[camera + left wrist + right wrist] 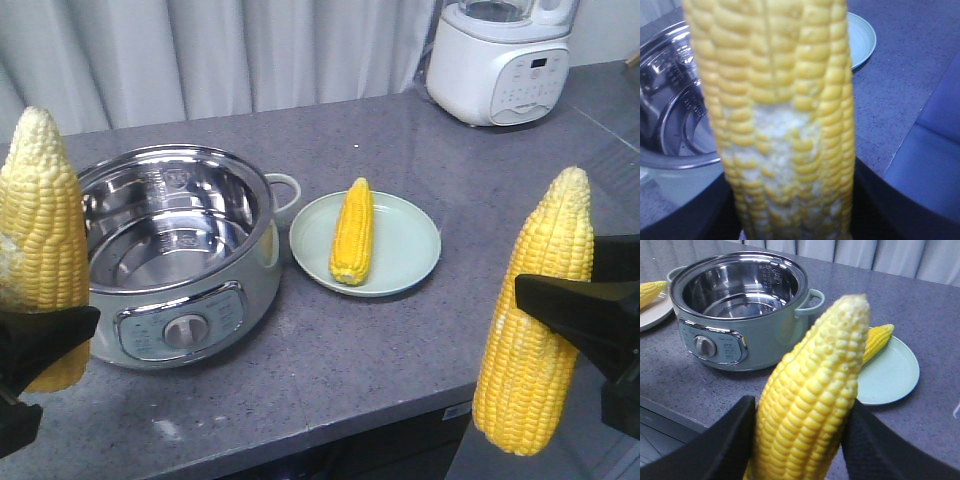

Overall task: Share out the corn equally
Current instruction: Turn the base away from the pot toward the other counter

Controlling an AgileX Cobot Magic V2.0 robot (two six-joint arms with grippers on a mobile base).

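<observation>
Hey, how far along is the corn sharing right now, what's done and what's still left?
Done: one yellow corn cob lies on the pale green round plate, another cob on a second pale plate at the steel electric pot's other side. In hand: the left fingers grip one raised cob, the right fingers a second raised cob. Left: probably setting one on each plate.

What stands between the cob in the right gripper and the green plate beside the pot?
Nothing visible does. Between the held cob and the plate there is only bare counter. The pot stands aside, to the plate's left. A second cob already lies on the plate, with free room beside it.
</observation>
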